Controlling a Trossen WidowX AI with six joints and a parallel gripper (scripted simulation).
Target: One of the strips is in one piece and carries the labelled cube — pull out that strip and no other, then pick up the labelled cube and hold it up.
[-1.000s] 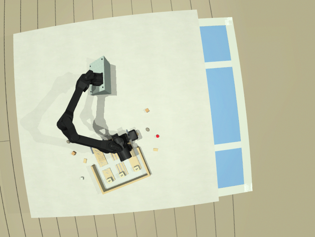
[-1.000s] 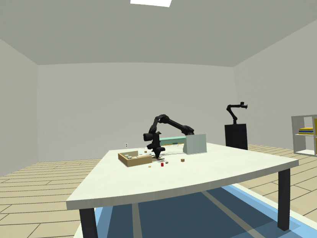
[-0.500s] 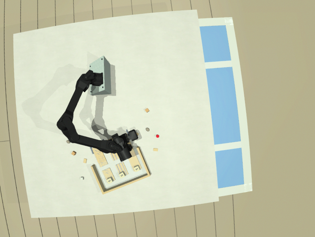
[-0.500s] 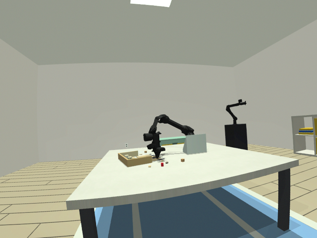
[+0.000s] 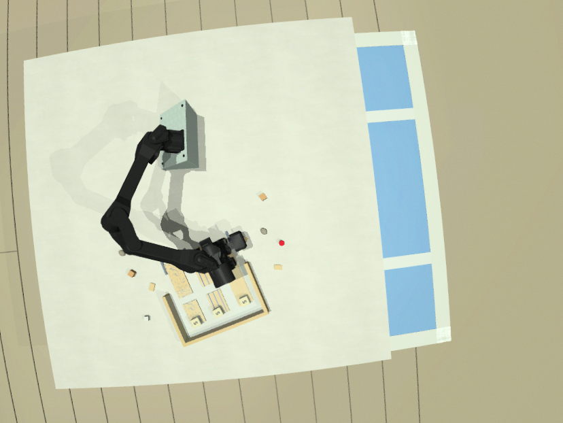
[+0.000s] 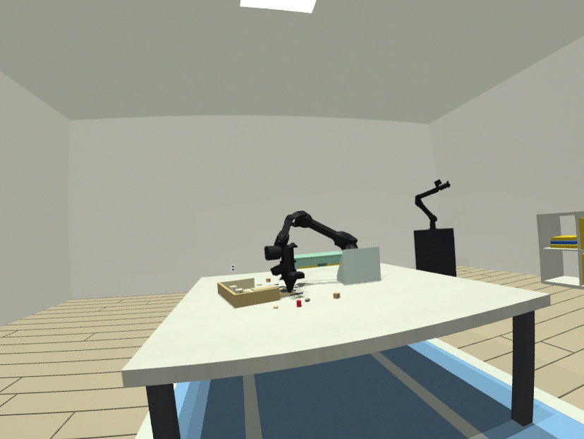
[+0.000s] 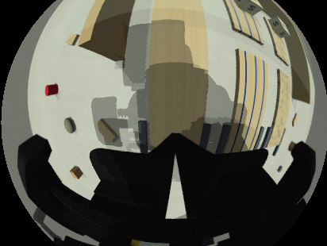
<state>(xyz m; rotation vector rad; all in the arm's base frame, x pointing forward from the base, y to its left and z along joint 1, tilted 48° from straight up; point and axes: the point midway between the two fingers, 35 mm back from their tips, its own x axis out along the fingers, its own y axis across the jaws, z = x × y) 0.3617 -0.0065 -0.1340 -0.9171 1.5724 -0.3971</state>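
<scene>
My gripper is shut and empty, low over the near end of the plain strip. That strip runs unbroken in the wrist view and carries a cube marked S at its far end in the top view. The blue-striped strip is split by a gap into a near piece and a far piece, with a cube on the far piece. The speckled strip has a near piece and a separate far piece, with a cube. The strip ends are hidden by the fingers.
A wooden wall surrounds the strips on three sides. Dark bars stand beside the strip ends. A red cylinder, a grey stone and an orange block lie outside.
</scene>
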